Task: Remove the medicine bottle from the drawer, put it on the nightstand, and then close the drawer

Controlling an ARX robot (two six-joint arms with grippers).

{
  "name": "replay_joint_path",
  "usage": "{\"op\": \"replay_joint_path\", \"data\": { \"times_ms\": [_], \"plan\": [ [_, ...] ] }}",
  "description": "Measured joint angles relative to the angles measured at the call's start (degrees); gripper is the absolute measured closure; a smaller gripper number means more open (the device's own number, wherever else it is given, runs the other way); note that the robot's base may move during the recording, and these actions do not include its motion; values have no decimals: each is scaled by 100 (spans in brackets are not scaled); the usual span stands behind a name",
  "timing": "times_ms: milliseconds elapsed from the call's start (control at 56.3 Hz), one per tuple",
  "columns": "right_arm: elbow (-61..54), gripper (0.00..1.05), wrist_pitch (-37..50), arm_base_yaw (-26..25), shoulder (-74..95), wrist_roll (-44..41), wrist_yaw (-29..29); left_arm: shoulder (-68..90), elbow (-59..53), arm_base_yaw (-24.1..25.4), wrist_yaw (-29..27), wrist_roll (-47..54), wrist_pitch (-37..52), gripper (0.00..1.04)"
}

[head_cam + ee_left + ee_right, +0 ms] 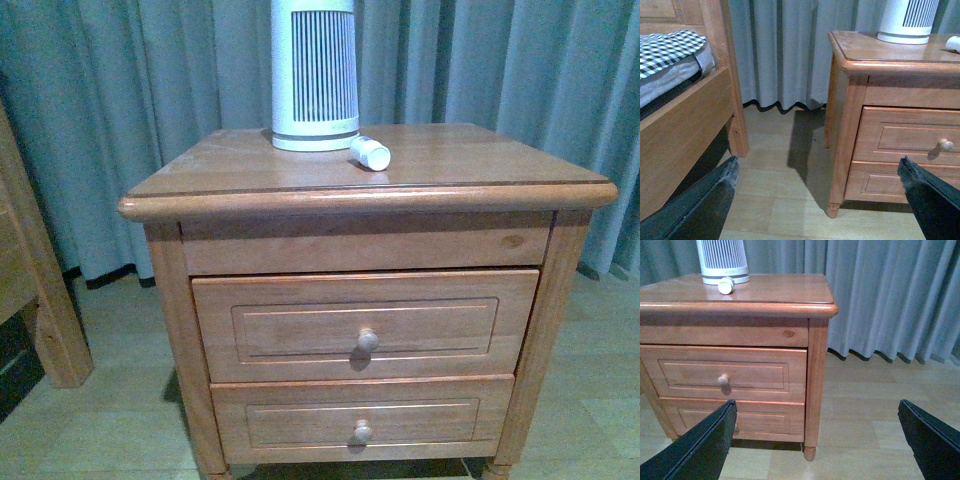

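The small white medicine bottle (370,153) lies on its side on top of the orange-brown nightstand (230,165), beside the tall ribbed device. It also shows in the right wrist view (726,285) and at the edge of the left wrist view (953,44). The upper drawer (300,325) with its round knob (368,340) sits pushed in, its front level with the frame. My left gripper (817,200) is open and empty, low over the floor to the nightstand's left. My right gripper (815,440) is open and empty, low to the nightstand's right. Neither arm shows in the front view.
A tall white ribbed device (314,70) stands at the back of the nightstand top. The shallower lower drawer (290,425) is shut. A wooden bed frame (685,130) with checked bedding stands to the left. Grey curtains (100,100) hang behind. The floor is pale wood (875,405).
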Motion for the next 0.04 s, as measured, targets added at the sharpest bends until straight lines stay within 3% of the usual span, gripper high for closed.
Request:
{"op": "replay_joint_path", "data": {
  "times_ms": [36],
  "plan": [
    [0, 7, 0, 0, 0, 0, 0, 0, 0, 0, 0, 0, 0, 7]
  ]
}}
